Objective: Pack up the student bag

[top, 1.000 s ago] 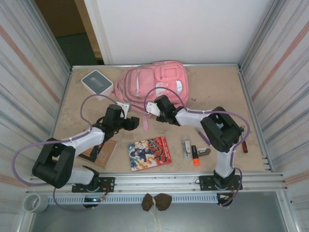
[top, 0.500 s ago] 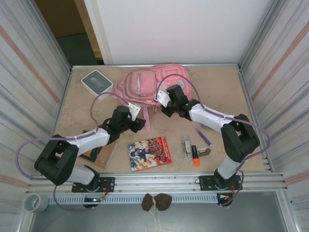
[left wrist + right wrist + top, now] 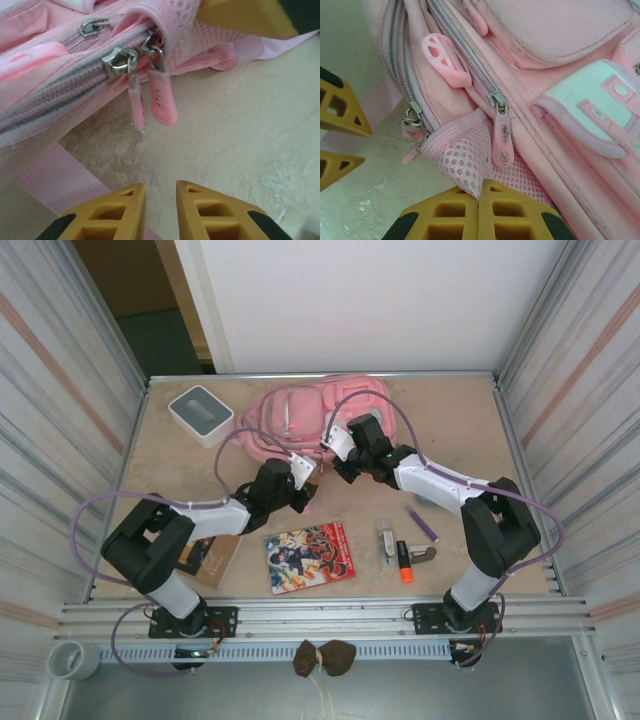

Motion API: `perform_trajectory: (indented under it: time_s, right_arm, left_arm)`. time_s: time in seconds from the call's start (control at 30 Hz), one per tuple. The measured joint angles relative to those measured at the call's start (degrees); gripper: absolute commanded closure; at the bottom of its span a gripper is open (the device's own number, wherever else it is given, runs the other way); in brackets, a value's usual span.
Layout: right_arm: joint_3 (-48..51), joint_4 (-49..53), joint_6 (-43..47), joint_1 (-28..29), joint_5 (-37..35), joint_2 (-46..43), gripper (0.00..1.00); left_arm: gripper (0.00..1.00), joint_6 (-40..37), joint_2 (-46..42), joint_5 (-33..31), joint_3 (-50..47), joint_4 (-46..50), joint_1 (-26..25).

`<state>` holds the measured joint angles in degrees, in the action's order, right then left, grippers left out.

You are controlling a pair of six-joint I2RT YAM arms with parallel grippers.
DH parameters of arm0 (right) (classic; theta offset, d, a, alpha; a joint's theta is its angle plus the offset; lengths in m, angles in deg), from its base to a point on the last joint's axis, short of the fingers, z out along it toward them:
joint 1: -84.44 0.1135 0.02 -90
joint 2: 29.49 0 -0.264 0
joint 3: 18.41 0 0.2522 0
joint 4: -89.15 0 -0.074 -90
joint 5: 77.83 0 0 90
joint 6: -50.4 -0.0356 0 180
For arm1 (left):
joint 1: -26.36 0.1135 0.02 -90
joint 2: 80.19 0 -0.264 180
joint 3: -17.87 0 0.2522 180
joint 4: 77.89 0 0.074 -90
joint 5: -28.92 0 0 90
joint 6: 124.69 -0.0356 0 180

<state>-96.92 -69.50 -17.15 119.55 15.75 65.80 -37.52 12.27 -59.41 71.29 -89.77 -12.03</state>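
Observation:
The pink student bag [image 3: 300, 410] lies at the back of the table, its mesh side pocket [image 3: 470, 160] turned toward the arms. My right gripper [image 3: 480, 192] is shut on the edge of that mesh pocket, at the bag's near corner [image 3: 335, 452]. Two pink zip pulls [image 3: 162, 100] hang from the main zip just left of the pinch. My left gripper [image 3: 161, 187] sits low over the table a short way in front of those pulls [image 3: 305, 482]. Its jaws stand a narrow gap apart with nothing between them. A pink strap [image 3: 60, 175] runs under its left finger.
A grey-and-white box [image 3: 201, 413] stands at the back left. Nearer lie a comic book [image 3: 309, 556], a brown notebook [image 3: 205, 555], a purple pen [image 3: 422, 524], an orange marker [image 3: 404, 562] and a silver clip-like tool [image 3: 386, 540]. Striped walls close both sides.
My left gripper has slid right and forward to the bag's near corner while its jaws narrowed. The right gripper rose with the pinched mesh, bunching the bag, then held still.

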Motion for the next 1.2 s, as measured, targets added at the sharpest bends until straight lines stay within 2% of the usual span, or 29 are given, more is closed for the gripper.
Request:
perform_trajectory:
  time_s: [0.4,0.93,1.2]
  right_arm:
    - [0.00,0.28,-0.02,-0.02,1.05,-0.57,1.00]
    - [0.02,0.26,-0.66,-0.33,1.70,-0.61,1.00]
    - [0.63,0.09,-1.05,-0.39,2.05,-0.74,1.00]
  left_arm:
    - [0.84,0.20,3.13,-1.11,0.87,-7.30,0.00]
    - [0.85,2.93,5.66,0.63,3.87,-9.31,0.00]
    - [0.95,5.27,6.88,0.61,4.20,-10.45,0.02]
